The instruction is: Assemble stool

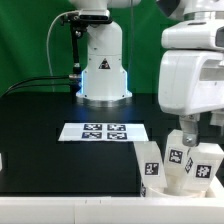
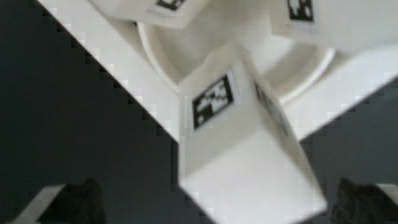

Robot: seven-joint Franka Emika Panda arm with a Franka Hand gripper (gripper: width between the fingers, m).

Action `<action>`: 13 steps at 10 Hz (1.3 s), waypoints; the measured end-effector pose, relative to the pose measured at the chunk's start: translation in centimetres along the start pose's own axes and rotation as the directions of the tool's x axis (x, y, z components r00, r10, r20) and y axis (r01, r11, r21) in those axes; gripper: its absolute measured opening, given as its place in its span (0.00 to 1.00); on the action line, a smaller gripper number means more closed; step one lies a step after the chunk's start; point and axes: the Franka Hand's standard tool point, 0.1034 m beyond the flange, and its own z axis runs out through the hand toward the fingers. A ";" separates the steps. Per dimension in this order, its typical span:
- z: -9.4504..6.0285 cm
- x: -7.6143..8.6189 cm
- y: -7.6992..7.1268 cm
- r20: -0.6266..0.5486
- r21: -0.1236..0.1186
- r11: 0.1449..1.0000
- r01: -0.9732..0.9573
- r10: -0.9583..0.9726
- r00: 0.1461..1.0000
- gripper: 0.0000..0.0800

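Observation:
Several white stool legs with black-and-white tags stand close together at the exterior view's lower right: one (image 1: 150,163), one (image 1: 178,160) and one (image 1: 205,165). My gripper (image 1: 188,133) hangs just above the right-hand leg of this group. In the wrist view a tagged leg (image 2: 228,120) points up between my fingers (image 2: 71,203), with a gap on each side. The gripper (image 2: 217,208) is open and holds nothing. Behind that leg, the curved white seat (image 2: 169,55) and parts of two more tagged legs show. The seat is partly hidden in the exterior view.
The marker board (image 1: 105,131) lies on the black table in the middle. The robot base (image 1: 103,70) stands behind it, with black cables running to the exterior view's left. A white rim (image 1: 60,208) bounds the table's front.

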 end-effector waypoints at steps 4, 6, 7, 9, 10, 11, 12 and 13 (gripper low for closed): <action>0.6 0.3 -0.4 0.098 -0.017 0.931 0.365 -0.361 0.927 0.81; 1.9 0.7 -1.0 0.184 0.037 0.868 0.494 -0.492 0.851 0.81; 2.7 0.6 -1.4 0.193 0.050 0.850 0.525 -0.524 0.830 0.81; 3.7 0.4 -1.3 0.204 0.059 0.856 0.514 -0.514 0.833 0.81; 3.7 0.3 -1.2 0.205 0.057 0.861 0.505 -0.505 0.839 0.81; 3.7 0.3 -1.2 0.207 0.052 0.873 0.485 -0.485 0.850 0.81; 3.8 0.2 -1.2 0.207 0.052 0.874 0.483 -0.483 0.851 0.65; 3.8 0.2 -1.2 0.210 0.037 0.908 0.417 -0.415 0.885 0.65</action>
